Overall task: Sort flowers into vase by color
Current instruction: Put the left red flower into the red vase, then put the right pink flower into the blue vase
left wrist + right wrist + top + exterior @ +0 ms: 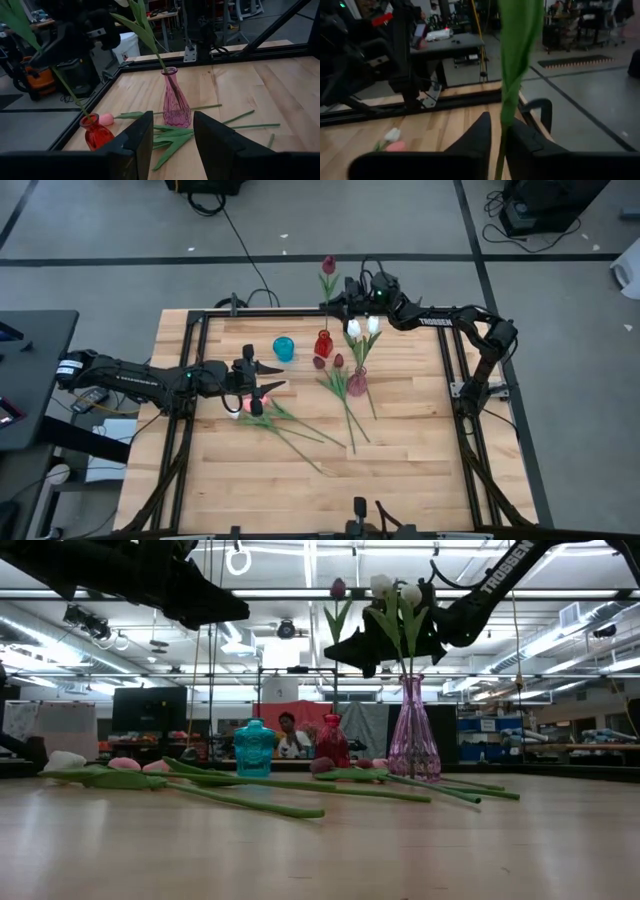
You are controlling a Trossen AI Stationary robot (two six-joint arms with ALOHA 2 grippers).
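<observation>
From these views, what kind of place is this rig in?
Probably a robotics lab or workshop. A wooden table in a black metal frame stands on a grey taped floor with loose cables. The low view shows ceiling strip lights, monitors and cluttered benches, with a person seated behind.

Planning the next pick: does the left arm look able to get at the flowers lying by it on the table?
Probably yes. The left pincer is open and hovers right by the lying flowers, nothing covering them; the right pincer is off at the red vase.
</observation>
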